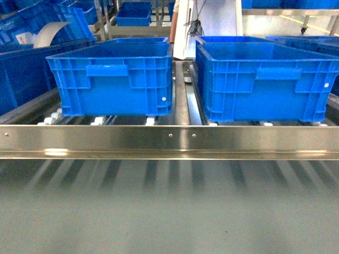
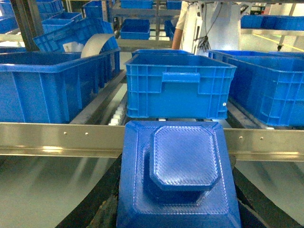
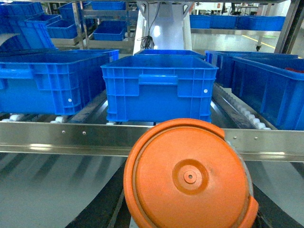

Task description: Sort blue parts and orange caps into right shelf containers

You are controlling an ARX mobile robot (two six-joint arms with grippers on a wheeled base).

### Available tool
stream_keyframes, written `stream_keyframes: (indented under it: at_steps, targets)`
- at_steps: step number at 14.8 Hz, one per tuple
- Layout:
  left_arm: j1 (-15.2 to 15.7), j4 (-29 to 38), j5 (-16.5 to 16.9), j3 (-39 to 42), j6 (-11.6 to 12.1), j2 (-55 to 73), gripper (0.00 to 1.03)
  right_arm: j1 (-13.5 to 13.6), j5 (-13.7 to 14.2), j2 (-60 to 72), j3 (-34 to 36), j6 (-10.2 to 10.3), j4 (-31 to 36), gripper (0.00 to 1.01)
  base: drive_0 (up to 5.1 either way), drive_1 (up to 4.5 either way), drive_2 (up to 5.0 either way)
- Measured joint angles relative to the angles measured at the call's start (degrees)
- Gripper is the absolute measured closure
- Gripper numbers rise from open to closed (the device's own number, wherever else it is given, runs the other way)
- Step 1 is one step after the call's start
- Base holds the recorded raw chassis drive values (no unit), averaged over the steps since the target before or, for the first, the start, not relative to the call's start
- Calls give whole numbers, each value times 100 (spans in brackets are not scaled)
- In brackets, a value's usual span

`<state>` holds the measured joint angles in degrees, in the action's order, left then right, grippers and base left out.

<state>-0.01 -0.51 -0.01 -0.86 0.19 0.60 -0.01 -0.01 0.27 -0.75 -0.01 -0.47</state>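
Sitting side by side on roller shelf (image 1: 169, 138): two containers (image 1: 114, 76) (image 1: 265, 79). Left gripper (image 2: 178, 190) carrying blue part (image 2: 183, 164); right gripper (image 3: 190, 199) carrying orange cap (image 3: 190, 178). Fingers hidden.

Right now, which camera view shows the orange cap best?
The right wrist view: the orange cap fills the lower frame, its round ridged face and centre nub plain, before a blue crate. The head view and left wrist view show none of it.
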Motion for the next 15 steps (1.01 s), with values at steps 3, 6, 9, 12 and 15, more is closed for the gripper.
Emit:
stream_keyframes:
  at_steps: [3, 6, 9, 12, 15]
  targets:
    - [0, 7, -7, 0, 0, 0, 59, 0, -2, 0, 0, 4, 7, 57, 0, 0, 0]
    - [0, 4, -4, 0, 0, 0, 59, 0, -2, 0, 0, 0, 7, 57, 0, 0, 0]
    - [0, 4, 0, 0, 0, 0, 59, 0, -2, 0, 0, 0, 7, 57, 0, 0, 0]
    - [0, 7, 0, 0, 0, 0, 59, 0, -2, 0, 0, 0, 9, 57, 0, 0, 0]
    - [0, 7, 0, 0, 0, 0, 59, 0, -2, 0, 0, 0, 7, 57, 0, 0, 0]
